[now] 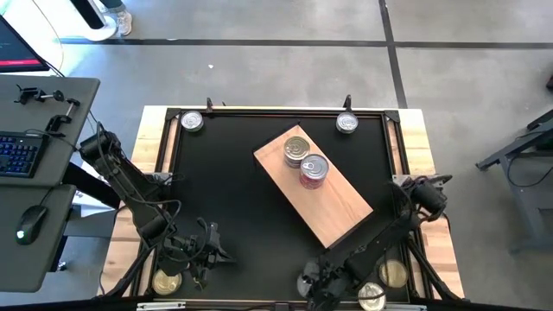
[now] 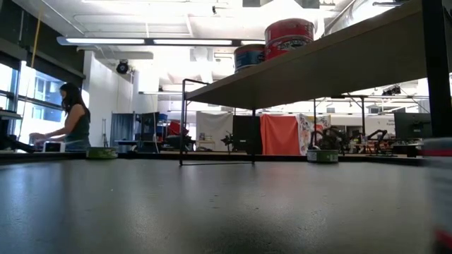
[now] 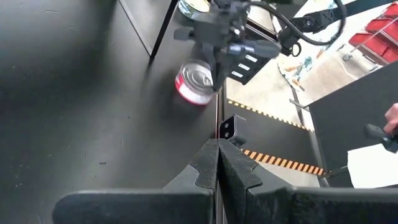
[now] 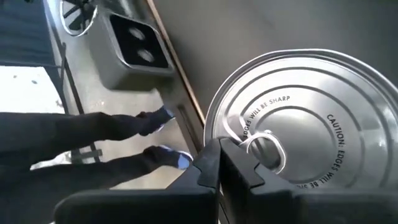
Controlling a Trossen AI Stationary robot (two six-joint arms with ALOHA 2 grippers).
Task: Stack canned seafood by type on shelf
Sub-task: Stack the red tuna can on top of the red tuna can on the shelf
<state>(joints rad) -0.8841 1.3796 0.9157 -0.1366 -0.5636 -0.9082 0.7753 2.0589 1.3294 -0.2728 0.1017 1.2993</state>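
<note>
The shelf is a light-brown board lying slantwise mid-table; in the low view it stands raised on thin legs. Two tins stand on its far end, a silver-lidded one and a red-sided one. At the near edge a red-sided tin with a silver lid sits on the black table. My right gripper is shut right over its lid, pointing steeply down. My left gripper is shut on nothing, hovering over the near-left part of the table. My right gripper's shut fingertips stand at the lid's rim beside the pull tab, coming from above at a slant. The tin sits flat on the table. I cannot tell whether the fingertips touch the lid.
One tin sits in each far corner. More tins lie along the near edge, one at the left and two at the right. A person stands in the room beyond.
</note>
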